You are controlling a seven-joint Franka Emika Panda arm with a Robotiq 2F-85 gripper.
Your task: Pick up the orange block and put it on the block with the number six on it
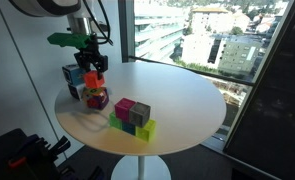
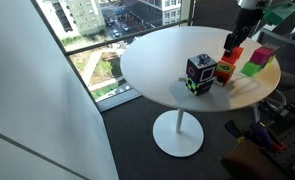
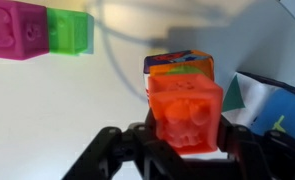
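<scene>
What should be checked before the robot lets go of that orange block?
1. Grip: the fingers press the orange block from both sides. Ok.
2. Target: the block with the number six stands directly beneath the orange block in both exterior views. Ok.
3. Contact: whether the orange block already rests on the lower one. Cannot tell.
4. Alignment: the wrist view shows the lower block's top edge behind the orange block, but whether the faces line up squarely is unclear. Cannot tell.
5. Neighbour: the blue and white cube stands beside the stack with a gap. Ok.
6. The magenta and green cubes lie well away. Ok.
</scene>
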